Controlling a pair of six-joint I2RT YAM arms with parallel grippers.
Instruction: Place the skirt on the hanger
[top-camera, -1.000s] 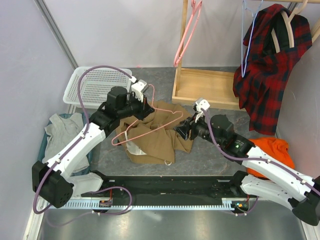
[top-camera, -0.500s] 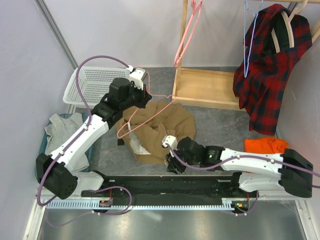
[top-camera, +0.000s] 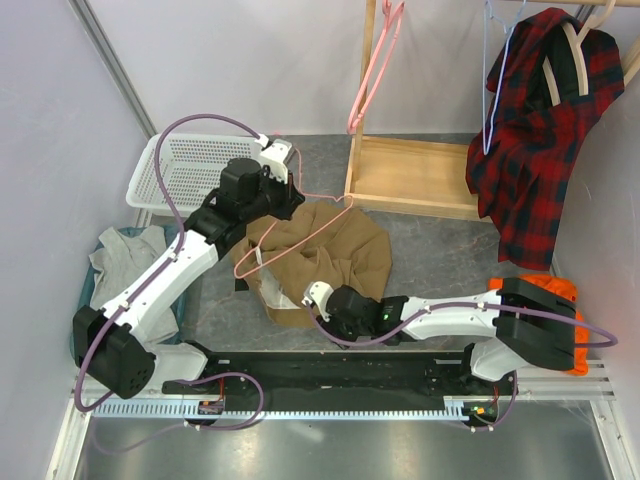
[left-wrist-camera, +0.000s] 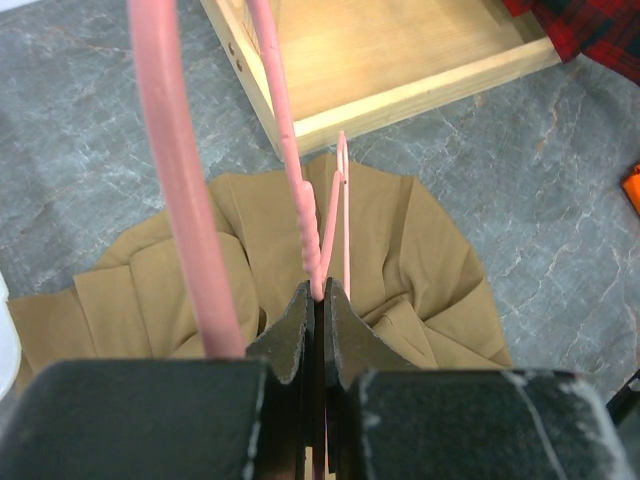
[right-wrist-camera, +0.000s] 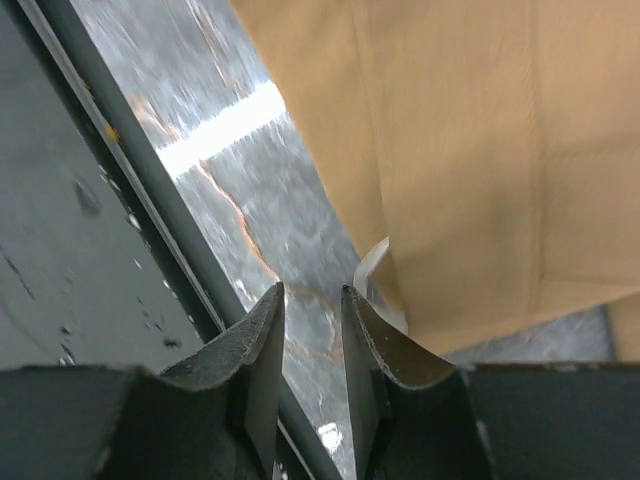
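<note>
The tan-brown skirt (top-camera: 345, 250) lies crumpled on the grey floor between the arms. A thin pink hanger (top-camera: 300, 238) slants across its left part. My left gripper (top-camera: 290, 192) is shut on the hanger's wire near the hook. In the left wrist view the pink hanger (left-wrist-camera: 300, 180) runs up from between the pressed fingertips of that gripper (left-wrist-camera: 319, 292), with the skirt (left-wrist-camera: 420, 260) spread below. My right gripper (top-camera: 315, 310) sits low at the skirt's near edge. In the right wrist view this gripper (right-wrist-camera: 312, 292) is open, with bare floor in the gap and the skirt (right-wrist-camera: 480, 150) just right of it.
A white basket (top-camera: 190, 170) and a grey garment (top-camera: 125, 260) are at the left. The wooden rack base (top-camera: 410, 175) stands behind the skirt, with a second pink hanger (top-camera: 375, 65) above it. A plaid shirt (top-camera: 540, 130) hangs at the right, above an orange cloth (top-camera: 545, 285). A black rail (right-wrist-camera: 110, 200) runs close to the right gripper.
The right arm swung from the skirt's right side down and left to its near edge, and its jaws narrowed. The left gripper carried the hanger back toward the rack base.
</note>
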